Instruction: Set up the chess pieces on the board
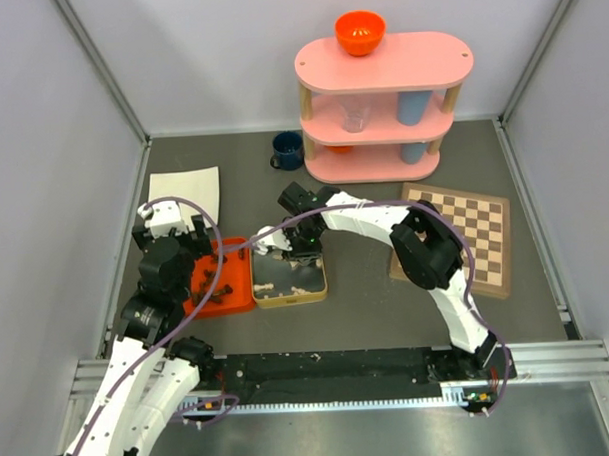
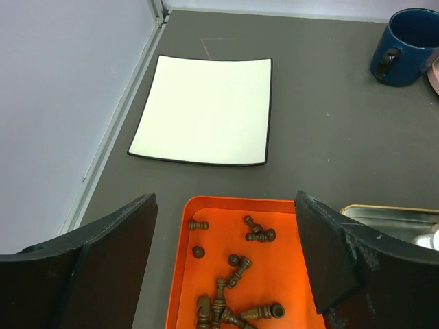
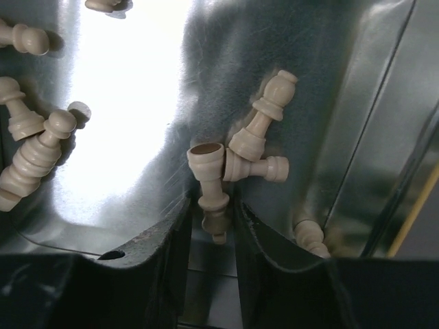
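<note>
The board (image 1: 455,238) lies at the right, with no pieces showing on it. Several cream chess pieces lie in the silver tin (image 1: 289,279), whose floor fills the right wrist view (image 3: 123,103). My right gripper (image 1: 290,250) reaches down into the tin. In its wrist view the gripper (image 3: 212,205) is closed narrowly on the head end of one lying cream piece (image 3: 208,164). Several dark pieces (image 2: 236,267) lie in the orange tray (image 2: 206,205). My left gripper (image 2: 225,202) hovers wide open and empty over the tray's far end (image 1: 200,254).
A white sheet (image 2: 206,110) lies beyond the tray at the back left. A blue mug (image 2: 405,44) stands beside the pink three-tier shelf (image 1: 385,105), which holds cups and an orange bowl (image 1: 360,31). Grey walls enclose the table.
</note>
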Robot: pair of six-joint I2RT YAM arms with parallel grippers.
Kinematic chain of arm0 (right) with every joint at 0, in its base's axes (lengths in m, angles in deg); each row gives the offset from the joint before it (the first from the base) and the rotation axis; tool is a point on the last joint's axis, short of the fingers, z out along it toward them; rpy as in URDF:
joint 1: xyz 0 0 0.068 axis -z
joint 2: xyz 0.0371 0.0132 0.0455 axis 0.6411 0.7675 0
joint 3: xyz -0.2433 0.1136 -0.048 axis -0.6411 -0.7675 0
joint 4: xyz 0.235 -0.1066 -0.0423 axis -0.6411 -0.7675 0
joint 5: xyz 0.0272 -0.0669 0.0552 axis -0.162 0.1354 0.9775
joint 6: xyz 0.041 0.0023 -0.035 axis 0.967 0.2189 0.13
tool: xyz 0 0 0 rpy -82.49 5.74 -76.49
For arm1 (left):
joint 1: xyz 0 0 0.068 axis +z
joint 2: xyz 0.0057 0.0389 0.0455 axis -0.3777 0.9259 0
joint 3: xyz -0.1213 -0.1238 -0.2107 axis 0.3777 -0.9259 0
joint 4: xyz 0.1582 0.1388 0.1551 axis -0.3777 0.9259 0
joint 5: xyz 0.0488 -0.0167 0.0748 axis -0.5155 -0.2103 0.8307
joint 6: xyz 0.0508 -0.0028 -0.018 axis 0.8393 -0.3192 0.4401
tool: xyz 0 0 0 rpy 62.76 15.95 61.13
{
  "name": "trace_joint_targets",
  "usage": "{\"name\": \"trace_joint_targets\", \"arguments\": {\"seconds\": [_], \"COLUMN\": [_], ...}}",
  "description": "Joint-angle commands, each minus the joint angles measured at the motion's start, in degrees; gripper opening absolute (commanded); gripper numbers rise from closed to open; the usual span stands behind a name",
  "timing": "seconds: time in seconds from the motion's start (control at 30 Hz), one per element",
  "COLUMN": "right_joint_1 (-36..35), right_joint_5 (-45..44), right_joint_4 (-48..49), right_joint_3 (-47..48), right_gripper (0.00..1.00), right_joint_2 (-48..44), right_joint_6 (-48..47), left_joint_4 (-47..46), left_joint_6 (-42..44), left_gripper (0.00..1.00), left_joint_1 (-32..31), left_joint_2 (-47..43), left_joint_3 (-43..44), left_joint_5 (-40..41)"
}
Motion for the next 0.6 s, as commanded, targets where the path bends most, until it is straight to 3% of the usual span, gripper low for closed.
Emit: {"name": "trace_joint_targets", "arguments": {"seconds": [0.0, 0.17, 0.33, 0.57], "right_joint_1": [-1.24, -1.33, -1.33, -1.24], "right_joint_5": [-0.6, -0.42, 3.96, 10.3], "right_joint_4": [1.09, 1.35, 1.09, 0.3], "right_joint_3": [2.84, 2.05, 0.91, -2.87], "right_gripper": [0.28, 0.06, 0.03, 0.02], "right_joint_2": [0.93, -0.03, -6.34, -15.49], "right_joint_6": [0.22, 0.66, 3.03, 5.93], "left_joint_4": [-3.36, -3.72, -2.85, 4.19], "left_joint_6": [0.43, 0.34, -3.08, -15.02], "left_gripper": [0.86, 0.85, 0.85, 0.88], "left_joint_1": [0.2, 0.2, 0.2, 0.2], "left_joint_2": [-0.79, -1.49, -3.86, -6.5], "left_joint_3": [-0.57, -0.66, 0.21, 2.94], "left_joint_5": [-0.29, -2.4, -6.79, -17.78]}}
